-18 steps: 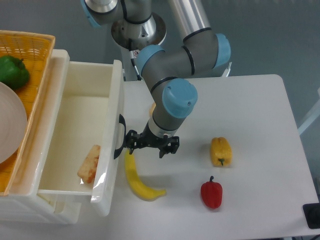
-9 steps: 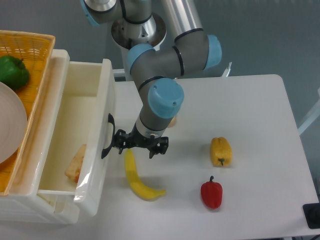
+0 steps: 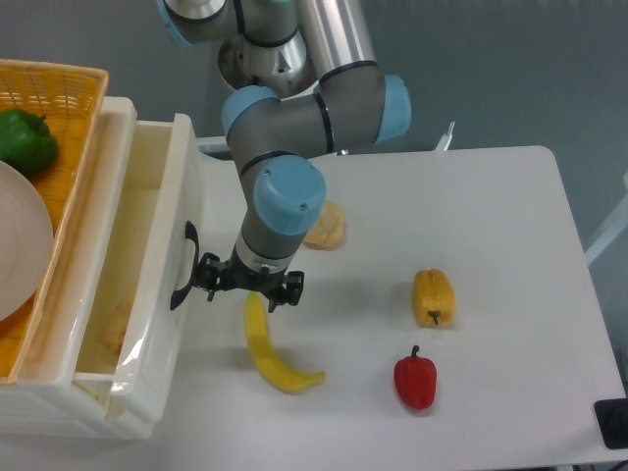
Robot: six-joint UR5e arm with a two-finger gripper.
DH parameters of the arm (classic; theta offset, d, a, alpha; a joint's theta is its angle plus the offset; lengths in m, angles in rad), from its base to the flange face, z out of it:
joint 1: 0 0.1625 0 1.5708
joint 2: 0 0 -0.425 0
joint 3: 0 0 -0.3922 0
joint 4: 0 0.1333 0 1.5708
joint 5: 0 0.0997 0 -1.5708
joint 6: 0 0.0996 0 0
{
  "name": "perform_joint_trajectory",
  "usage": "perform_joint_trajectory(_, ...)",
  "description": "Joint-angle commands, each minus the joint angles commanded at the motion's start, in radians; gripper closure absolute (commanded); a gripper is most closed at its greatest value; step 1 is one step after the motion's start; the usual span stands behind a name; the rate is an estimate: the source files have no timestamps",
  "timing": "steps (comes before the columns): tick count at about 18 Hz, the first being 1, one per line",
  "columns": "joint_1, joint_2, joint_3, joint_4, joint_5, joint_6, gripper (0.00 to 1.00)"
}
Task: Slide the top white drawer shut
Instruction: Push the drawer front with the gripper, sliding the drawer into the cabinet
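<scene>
The top white drawer [image 3: 162, 294] stands partly open at the left, its front panel with the black curved handle [image 3: 183, 266] facing right. A piece of food lies inside it, partly hidden by the front panel. My gripper [image 3: 245, 286] is right next to the handle, its left finger close against the drawer front. The jaws stand spread apart and hold nothing. The lower white drawer [image 3: 88, 407] shows below the top one.
A yellow banana [image 3: 265, 348] lies just below the gripper. A round bread piece [image 3: 324, 228], a yellow pepper [image 3: 433, 295] and a red pepper [image 3: 415, 378] lie on the table. A yellow woven basket [image 3: 59, 88] with a green pepper [image 3: 25, 140] and a plate sits on top at left.
My gripper has moved left against the drawer front and the top drawer has slid left, further into the cabinet. The bread piece is now uncovered behind the arm.
</scene>
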Motion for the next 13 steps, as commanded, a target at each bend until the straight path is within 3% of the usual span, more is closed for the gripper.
perform_joint_trajectory(13, -0.041, 0.006, -0.002, 0.000, 0.034, 0.000, 0.00)
